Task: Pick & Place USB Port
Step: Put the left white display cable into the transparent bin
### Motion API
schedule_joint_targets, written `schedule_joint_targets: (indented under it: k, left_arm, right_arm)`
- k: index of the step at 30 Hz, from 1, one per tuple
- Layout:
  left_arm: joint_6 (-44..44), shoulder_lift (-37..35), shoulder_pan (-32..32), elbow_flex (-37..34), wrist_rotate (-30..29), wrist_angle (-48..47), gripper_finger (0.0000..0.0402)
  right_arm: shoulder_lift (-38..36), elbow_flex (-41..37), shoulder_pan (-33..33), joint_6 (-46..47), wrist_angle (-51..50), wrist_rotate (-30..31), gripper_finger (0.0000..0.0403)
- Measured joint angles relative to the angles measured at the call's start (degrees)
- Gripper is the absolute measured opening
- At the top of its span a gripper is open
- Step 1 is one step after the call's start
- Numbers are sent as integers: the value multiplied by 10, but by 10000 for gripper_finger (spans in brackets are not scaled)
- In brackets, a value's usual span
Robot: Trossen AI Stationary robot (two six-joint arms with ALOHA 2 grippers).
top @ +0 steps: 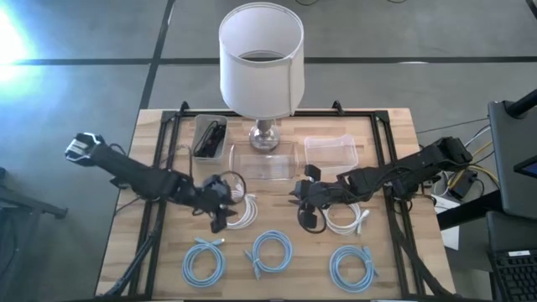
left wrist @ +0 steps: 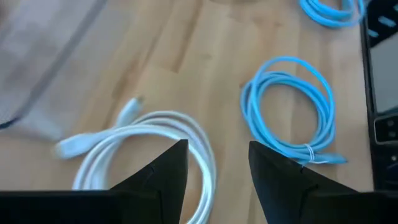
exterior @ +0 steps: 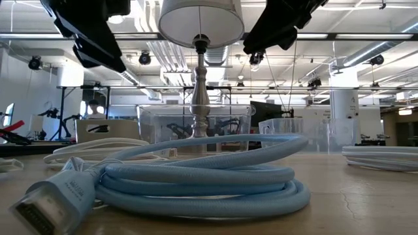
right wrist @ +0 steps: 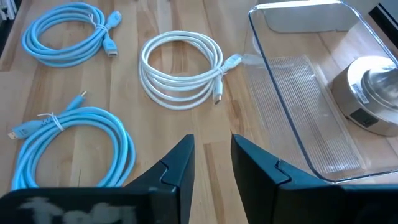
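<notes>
Two white coiled USB cables lie flat on the wooden table, one (top: pixel 244 210) beside my left gripper (top: pixel 220 208) and one (top: pixel 347 220) beside my right gripper (top: pixel 308 208). Three light-blue coils (top: pixel 204 258) (top: pixel 270 252) (top: pixel 352 264) lie along the near edge. Both grippers hover above the table, open and empty. In the left wrist view a white coil (left wrist: pixel 146 146) lies just ahead of my left gripper (left wrist: pixel 217 165), with a blue coil (left wrist: pixel 289 109) beyond. The right wrist view shows a white coil (right wrist: pixel 180 68) ahead of my right gripper (right wrist: pixel 211 158).
A lamp (top: pixel 262 67) stands at the table's far middle, its base by a clear tray (top: pixel 264 161). A second clear container (top: pixel 332 151) sits right of it, and a dark bin with a black cable (top: pixel 210 136) left of it. Bare wood lies between the coils.
</notes>
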Motion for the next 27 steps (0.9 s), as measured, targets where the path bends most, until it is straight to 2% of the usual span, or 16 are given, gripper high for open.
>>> schedule_joint_targets:
  k: [4, 13, 27]
  left_arm:
    - [36, 54, -8, -16, 2, 65, 172]
    - [11, 156, -8, -20, 2, 71, 172]
    - [-29, 221, -7, -20, 2, 88, 172]
  right_arm:
    - [0, 0, 0, 0, 0, 0, 93]
    - [0, 0, 0, 0, 1, 0, 83]
    - [-1, 0, 0, 0, 1, 0, 92]
